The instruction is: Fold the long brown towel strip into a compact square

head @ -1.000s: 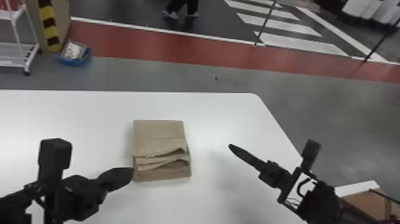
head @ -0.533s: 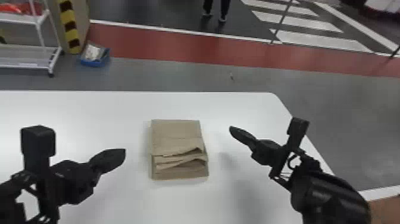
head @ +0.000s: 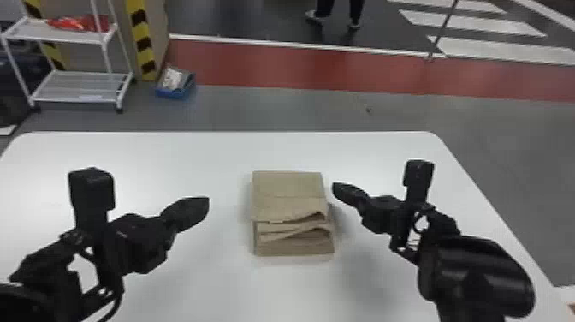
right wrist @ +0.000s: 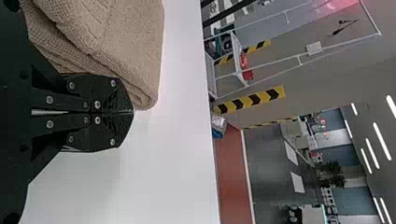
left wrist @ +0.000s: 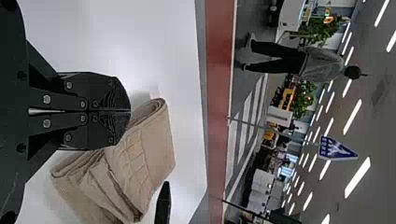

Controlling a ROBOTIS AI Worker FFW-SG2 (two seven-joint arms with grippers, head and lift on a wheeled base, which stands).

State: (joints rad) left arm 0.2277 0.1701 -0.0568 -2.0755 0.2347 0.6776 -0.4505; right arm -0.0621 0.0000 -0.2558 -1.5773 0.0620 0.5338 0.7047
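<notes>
White table [head: 205, 158], brown towel [head: 287, 190] just beside right end effector [head: 337, 187]

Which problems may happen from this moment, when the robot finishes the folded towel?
The towel's near side has uneven, gaping layers; a push there might ruffle them or leave the square untidy. The right gripper, shut, is close beside the towel, so a small sideways move could knock the stack askew.
</notes>
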